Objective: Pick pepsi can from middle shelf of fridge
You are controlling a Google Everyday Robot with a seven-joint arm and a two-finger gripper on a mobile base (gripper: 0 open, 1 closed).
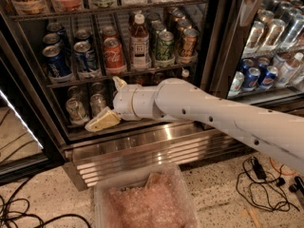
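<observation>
The fridge (142, 148) stands open in the camera view. The pepsi can (86, 57), blue with white and red markings, stands at the front of the middle shelf (90, 78), between a darker blue can (55, 63) and a red Coca-Cola can (114, 54). My gripper (103, 103) is open and empty. It is below the middle shelf's front rail, in front of the lower shelf's silver cans (76, 110). It sits below and slightly right of the pepsi can. One finger points up and the other down-left.
A bottle (138, 42), a green can (165, 46) and a brown can (187, 42) stand right of the Coca-Cola can. A clear bin (142, 198) sits on the floor below the fridge. Cables (266, 184) lie on the floor. A second cooler (266, 56) is on the right.
</observation>
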